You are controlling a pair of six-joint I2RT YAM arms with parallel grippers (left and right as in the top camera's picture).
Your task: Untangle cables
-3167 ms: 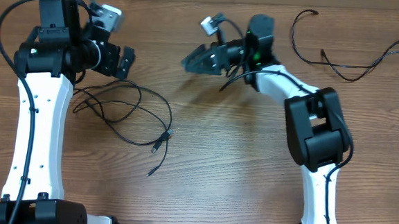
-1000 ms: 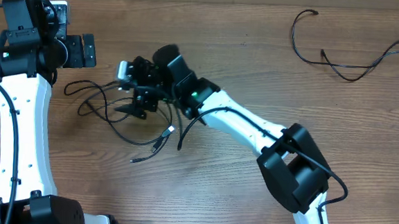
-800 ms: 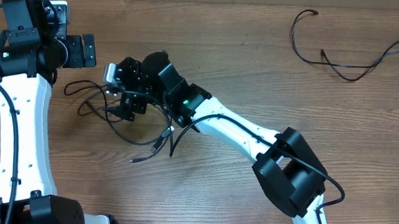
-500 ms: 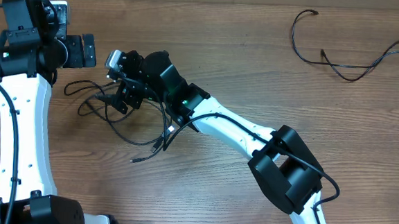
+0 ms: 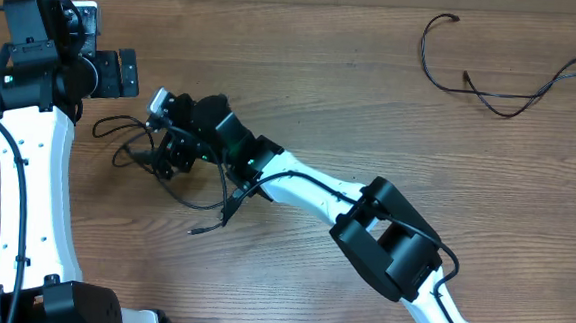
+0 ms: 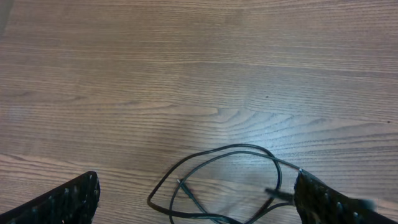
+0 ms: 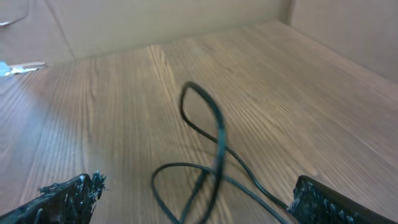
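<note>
**Item:** knot of thin black flexible cables with small plug ends (image 5: 133, 152), left-centre of the overhead frame, on a brown wood-grain table (image 5: 371, 117).

**Condition:** loops overlap and are not yet sorted.

**Second item:** one long thin black cable (image 5: 502, 95) lies alone at upper right, judged already separated.

**Right gripper** (image 5: 166, 146)**:** jaws apart, straddling a raised loop, clamping nothing.

**Left gripper** (image 5: 115, 74)**:** upper left, jaws apart, empty.

**Outstanding:** most of the separating, by this judgement.

**Writing, brands:** none legible.
</note>
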